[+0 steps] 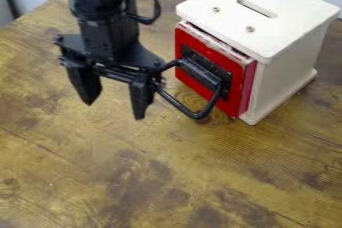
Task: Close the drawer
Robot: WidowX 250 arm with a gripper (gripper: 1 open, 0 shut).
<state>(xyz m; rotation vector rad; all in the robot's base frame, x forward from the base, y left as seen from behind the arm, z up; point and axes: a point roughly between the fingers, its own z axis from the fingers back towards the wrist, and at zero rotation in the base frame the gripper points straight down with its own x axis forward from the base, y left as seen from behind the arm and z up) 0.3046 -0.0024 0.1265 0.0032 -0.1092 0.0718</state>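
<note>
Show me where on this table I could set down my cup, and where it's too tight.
The wood table is bare in front of the gripper, below it in the picture, and right across to below the white box. It looks crowded between gripper and red drawer, where the black handle juts out.

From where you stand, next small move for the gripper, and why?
Probably a short move right in the view, toward the red drawer: the gripper hangs open beside the wire handle, gripping nothing, and the drawer front looks slightly proud of the box.
</note>
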